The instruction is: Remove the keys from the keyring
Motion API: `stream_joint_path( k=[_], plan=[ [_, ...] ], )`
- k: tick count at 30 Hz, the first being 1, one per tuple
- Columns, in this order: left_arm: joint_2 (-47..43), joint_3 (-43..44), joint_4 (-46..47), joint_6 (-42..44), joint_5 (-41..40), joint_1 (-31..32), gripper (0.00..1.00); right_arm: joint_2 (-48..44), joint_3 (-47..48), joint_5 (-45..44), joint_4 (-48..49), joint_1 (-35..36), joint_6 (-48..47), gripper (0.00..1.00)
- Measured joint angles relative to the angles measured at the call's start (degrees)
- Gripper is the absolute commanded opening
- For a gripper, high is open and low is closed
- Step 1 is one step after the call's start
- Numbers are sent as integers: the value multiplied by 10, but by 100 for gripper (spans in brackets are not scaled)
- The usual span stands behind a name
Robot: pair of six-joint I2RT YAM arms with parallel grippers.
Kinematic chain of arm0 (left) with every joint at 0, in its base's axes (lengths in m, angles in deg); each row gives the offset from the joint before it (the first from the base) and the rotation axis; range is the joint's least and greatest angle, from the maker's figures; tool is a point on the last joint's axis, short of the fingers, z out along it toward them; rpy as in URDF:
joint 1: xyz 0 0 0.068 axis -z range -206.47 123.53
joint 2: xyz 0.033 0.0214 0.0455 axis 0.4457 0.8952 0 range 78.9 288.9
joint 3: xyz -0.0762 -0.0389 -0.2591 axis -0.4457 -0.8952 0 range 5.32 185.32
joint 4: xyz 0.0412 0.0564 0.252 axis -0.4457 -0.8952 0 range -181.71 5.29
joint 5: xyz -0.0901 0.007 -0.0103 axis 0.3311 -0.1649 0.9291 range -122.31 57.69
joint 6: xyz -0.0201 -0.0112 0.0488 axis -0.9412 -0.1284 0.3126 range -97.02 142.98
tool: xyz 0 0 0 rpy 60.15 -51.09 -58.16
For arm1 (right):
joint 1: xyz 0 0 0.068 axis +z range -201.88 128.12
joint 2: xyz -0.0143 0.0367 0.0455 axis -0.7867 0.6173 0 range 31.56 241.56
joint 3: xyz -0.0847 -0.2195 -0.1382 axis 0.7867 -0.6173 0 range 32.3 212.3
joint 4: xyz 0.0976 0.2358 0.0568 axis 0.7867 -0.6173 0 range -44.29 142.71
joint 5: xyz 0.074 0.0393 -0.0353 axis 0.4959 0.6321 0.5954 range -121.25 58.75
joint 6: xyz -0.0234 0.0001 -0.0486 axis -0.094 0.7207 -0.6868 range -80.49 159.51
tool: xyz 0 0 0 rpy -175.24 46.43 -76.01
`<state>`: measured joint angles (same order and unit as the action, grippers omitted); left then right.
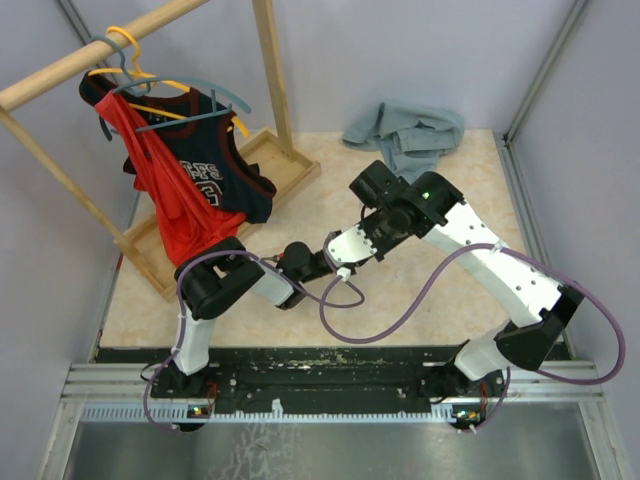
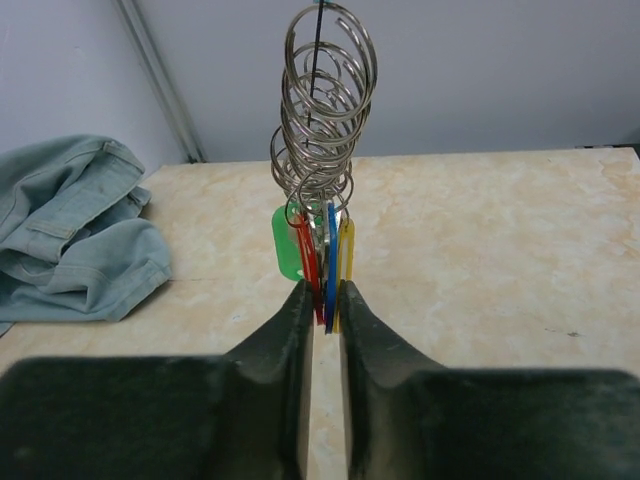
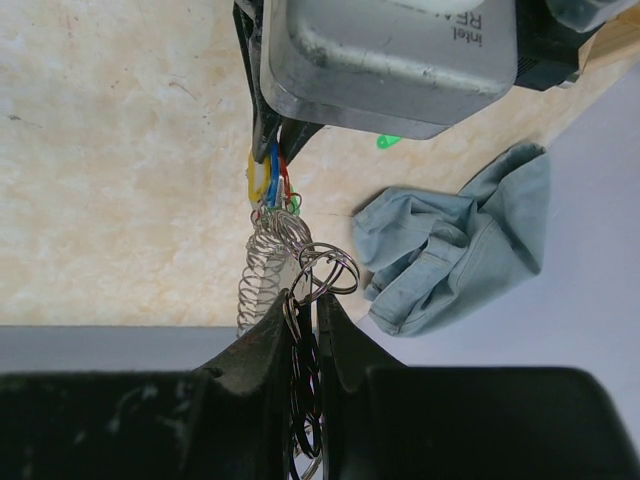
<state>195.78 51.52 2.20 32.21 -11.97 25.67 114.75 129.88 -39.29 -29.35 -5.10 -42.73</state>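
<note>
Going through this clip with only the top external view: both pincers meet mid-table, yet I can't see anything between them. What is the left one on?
Observer: The left pincer is closed on a fan of coloured tags: red, blue, yellow, a green one beside.
Reviewer: And the right?
Observer: The right pincer pinches silvery rings at the far end of the same bunch.
Reviewer: Any key blades showing?
Observer: None I can make out; only linked rings and tags.
</note>
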Motion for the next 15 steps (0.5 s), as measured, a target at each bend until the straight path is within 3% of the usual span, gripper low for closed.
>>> stream_joint_path(
  k=[5, 15],
  plan=[
    [-1, -7, 0, -3, -8, 0, 37, -2, 0, 2, -2, 0, 0, 0],
    [-15, -15, 0, -9, -8, 0, 40, -6, 0, 4, -2, 0, 0, 0]
  ],
)
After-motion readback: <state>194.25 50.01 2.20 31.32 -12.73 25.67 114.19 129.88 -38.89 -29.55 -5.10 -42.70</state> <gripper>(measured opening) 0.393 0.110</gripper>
